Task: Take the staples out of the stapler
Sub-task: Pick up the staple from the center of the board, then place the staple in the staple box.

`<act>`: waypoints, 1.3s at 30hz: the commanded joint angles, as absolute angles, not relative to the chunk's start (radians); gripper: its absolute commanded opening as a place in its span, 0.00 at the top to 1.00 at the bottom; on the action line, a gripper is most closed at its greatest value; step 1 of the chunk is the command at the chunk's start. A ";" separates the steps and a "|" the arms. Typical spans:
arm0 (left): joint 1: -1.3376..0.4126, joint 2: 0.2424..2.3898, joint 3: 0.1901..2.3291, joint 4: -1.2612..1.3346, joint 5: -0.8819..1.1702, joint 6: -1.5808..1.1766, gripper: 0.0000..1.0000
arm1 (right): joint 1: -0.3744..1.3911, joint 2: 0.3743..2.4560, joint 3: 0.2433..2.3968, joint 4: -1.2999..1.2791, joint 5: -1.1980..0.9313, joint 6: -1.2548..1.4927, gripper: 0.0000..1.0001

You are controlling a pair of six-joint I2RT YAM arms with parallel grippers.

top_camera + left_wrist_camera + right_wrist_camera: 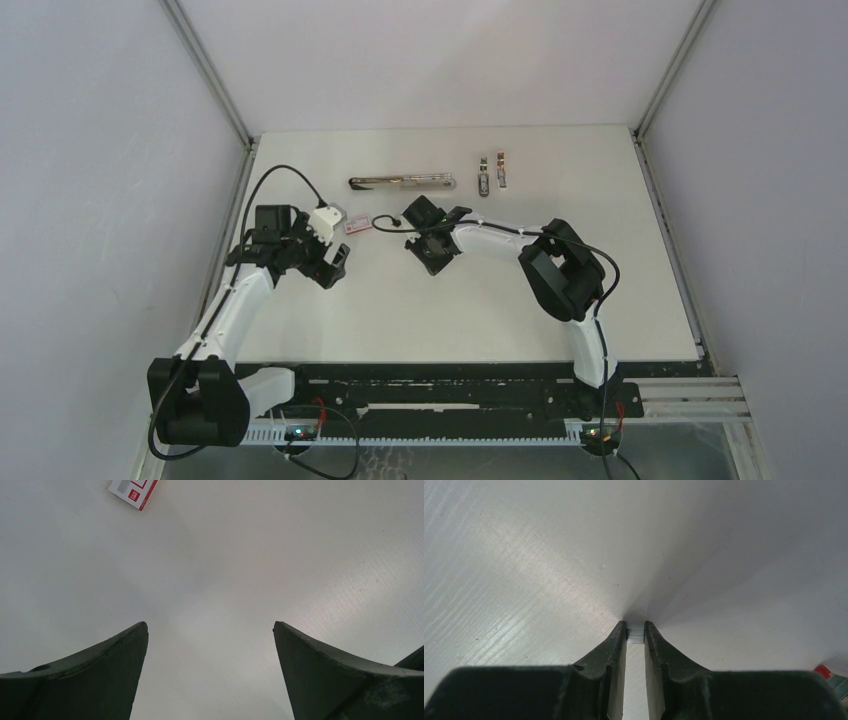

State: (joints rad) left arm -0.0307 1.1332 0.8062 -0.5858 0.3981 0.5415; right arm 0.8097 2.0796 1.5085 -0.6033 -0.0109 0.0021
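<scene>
Right gripper [635, 630]: jaws drawn nearly together, fingertips pressing from both sides on the staples [635, 635], a short silver-grey strip held at the very tips, at or just above the white table [400, 320]; the right wrist view does not settle whether the strip touches the surface. In the overhead view this gripper [437, 260] points down at mid-table, near of the stapler [400, 182], which lies left-to-right toward the far edge, apart from both arms. Left gripper [210, 630]: jaws spread wide, nothing between the fingers [115, 655], bare table below. It stands over the left part of the table [330, 268]. A small pink-and-white box [357, 224] lies flat between the two grippers, just beyond the left one. Two small metal pieces [494, 171] lie side by side right of the stapler; their nature cannot be determined.
</scene>
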 commanded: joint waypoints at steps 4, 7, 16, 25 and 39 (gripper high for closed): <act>-0.021 1.122 0.816 -0.566 0.420 0.554 0.00 | 0.824 2.056 1.543 -0.594 0.000 -0.012 0.83; -0.021 1.122 0.815 -0.566 0.420 0.554 0.00 | 0.823 2.038 1.547 -0.597 0.005 -0.015 0.82; -0.021 1.120 0.816 -0.567 0.420 0.554 0.00 | 0.783 1.974 1.538 -0.595 0.011 -0.023 0.82; -0.021 1.127 0.817 -0.567 0.421 0.554 0.00 | 0.670 1.919 1.503 -0.585 -0.013 -0.025 0.81; -0.021 1.125 0.817 -0.568 0.425 0.553 0.00 | 0.464 1.865 1.392 -0.546 -0.027 -0.062 0.81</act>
State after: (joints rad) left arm -0.0303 1.1332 0.8062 -0.5861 0.3992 0.5415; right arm 0.5041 1.9198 1.4181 -0.5831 -0.0208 -0.0353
